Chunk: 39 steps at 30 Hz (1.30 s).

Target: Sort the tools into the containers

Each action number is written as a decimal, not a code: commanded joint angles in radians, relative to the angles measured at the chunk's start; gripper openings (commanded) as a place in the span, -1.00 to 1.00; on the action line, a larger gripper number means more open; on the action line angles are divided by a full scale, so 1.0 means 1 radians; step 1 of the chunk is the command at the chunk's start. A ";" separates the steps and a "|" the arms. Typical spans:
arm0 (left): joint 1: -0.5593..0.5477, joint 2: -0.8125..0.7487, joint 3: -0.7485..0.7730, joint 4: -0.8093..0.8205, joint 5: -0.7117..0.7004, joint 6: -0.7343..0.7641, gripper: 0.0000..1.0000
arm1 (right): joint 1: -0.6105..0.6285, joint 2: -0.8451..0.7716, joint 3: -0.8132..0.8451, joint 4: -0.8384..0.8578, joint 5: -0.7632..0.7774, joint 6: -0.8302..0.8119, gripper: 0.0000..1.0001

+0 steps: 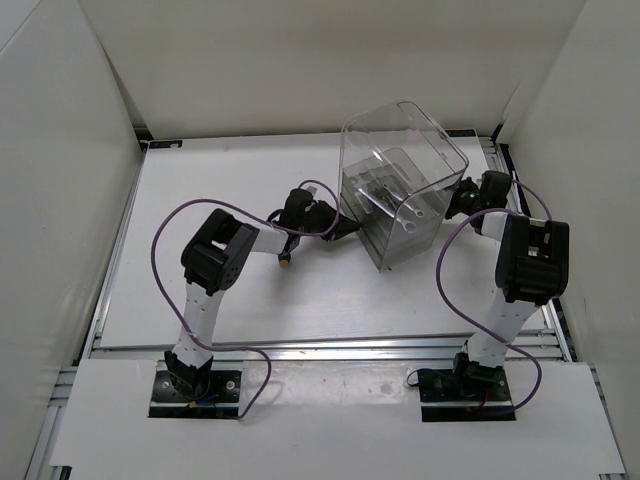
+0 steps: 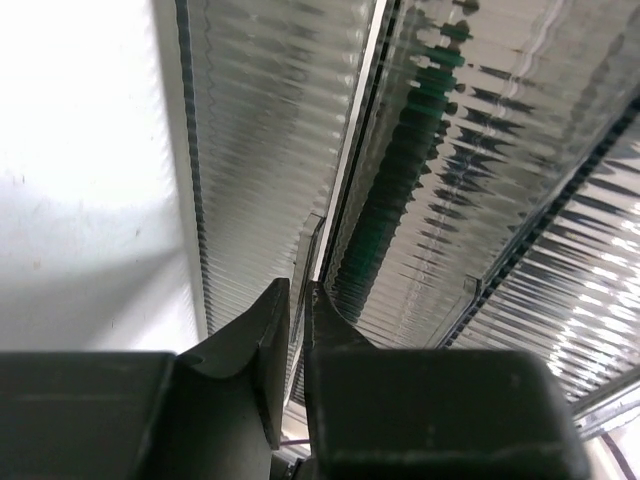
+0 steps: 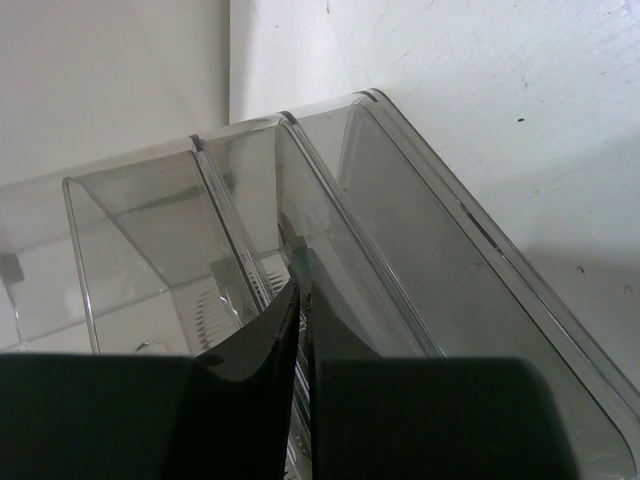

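Upper centre of the overhead view, the clear bin (image 1: pixel 405 150) sits tilted between both arms, a green-handled tool (image 2: pixel 400 150) inside it. At its lower-left edge the left tool (image 2: pixel 297 298), and at its right side the right tool (image 3: pixel 297 292), each clench a thin bin wall.

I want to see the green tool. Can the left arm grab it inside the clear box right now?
Probably not. The left end effector is pinching a wall of the box, and the green tool lies inside, behind that clear wall. It would have to let go first.
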 commanded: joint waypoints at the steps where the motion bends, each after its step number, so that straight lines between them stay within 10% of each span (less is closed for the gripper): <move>1: -0.004 0.029 0.037 0.110 -0.115 -0.015 -0.81 | 0.061 -0.009 -0.031 -0.118 -0.220 -0.036 -0.83; 13: 0.054 -0.006 -0.052 0.182 -0.020 0.005 -0.80 | 0.056 0.018 -0.057 0.009 -0.229 0.059 -0.83; 39: 0.154 -0.219 -0.190 -0.209 -0.014 0.244 -0.81 | -0.028 -0.009 -0.071 0.411 -0.159 0.323 -0.83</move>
